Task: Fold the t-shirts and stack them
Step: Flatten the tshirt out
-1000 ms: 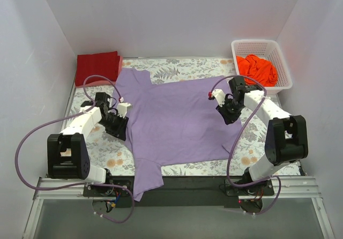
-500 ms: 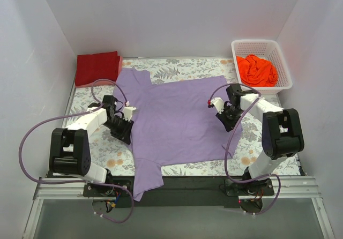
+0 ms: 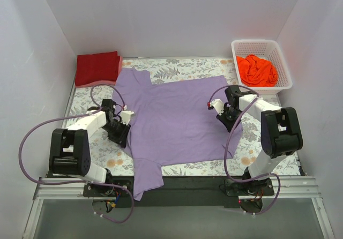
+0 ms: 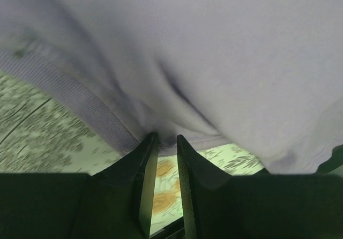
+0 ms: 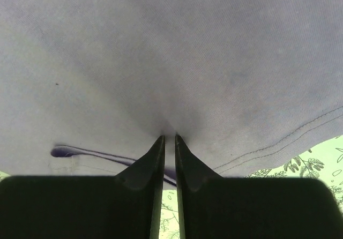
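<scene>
The lavender-purple t-shirt (image 3: 179, 121) lies spread flat on the floral table cloth, one sleeve hanging over the near edge. My left gripper (image 3: 123, 135) is shut on its left side edge; in the left wrist view the fingertips (image 4: 166, 138) pinch a fold of purple hem (image 4: 177, 89). My right gripper (image 3: 229, 122) is shut on its right side; in the right wrist view the tips (image 5: 169, 138) pinch the purple cloth (image 5: 177, 62) just inside the stitched hem. The dark red t-shirt (image 3: 97, 67) lies folded at the back left. The bright orange t-shirt (image 3: 257, 70) is bunched in the basket.
The white lattice basket (image 3: 285, 67) stands at the back right corner. The floral table cloth (image 3: 182, 65) shows around the shirt. White walls close in the back and both sides. Purple cables loop beside both arms.
Both grippers have come down and closed on the lavender shirt's side edges. The right arm has pulled in toward the shirt, and the shirt's right hem has stayed about where it was.
</scene>
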{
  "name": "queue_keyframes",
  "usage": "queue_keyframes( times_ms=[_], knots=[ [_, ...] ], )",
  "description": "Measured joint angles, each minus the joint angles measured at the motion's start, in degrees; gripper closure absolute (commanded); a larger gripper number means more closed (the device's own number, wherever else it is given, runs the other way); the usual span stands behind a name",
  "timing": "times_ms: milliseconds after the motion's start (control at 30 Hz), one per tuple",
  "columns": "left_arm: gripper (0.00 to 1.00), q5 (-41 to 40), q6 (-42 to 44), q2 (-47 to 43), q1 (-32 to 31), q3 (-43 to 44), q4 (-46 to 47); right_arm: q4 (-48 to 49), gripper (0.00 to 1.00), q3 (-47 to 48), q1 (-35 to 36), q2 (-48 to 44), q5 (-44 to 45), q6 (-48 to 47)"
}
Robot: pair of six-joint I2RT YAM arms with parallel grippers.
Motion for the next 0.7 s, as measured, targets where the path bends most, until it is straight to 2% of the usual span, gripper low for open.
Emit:
queue_keyframes(
  times_ms=[200, 333, 467, 567, 700],
  knots=[
    [0.8, -6.93, 3.65, 0.13, 6.84, 0.98, -1.16, 0.98, 0.82, -0.9, 0.28, -0.79, 0.5, -0.07],
    [0.78, -16.87, 6.36, 0.92, 7.45, 2.25, -0.37, 1.66, 0.82, -1.68, 0.28, -1.68, 0.7, -0.09],
    [0.73, -23.5, 7.91, 0.76, 7.43, 2.93, 2.05, 1.79, 0.81, -2.01, 0.28, -2.16, 1.77, -0.2],
    [0.72, -21.99, 7.87, 0.0, 7.58, 8.0, 0.0, 0.74, 0.81, -1.05, 0.17, -2.27, 2.45, -0.13],
    [0.72, -12.24, 6.27, -0.83, 7.54, 13.38, -2.99, -1.01, 0.81, 3.58, 0.9, -3.54, -1.22, 0.61]
  ],
)
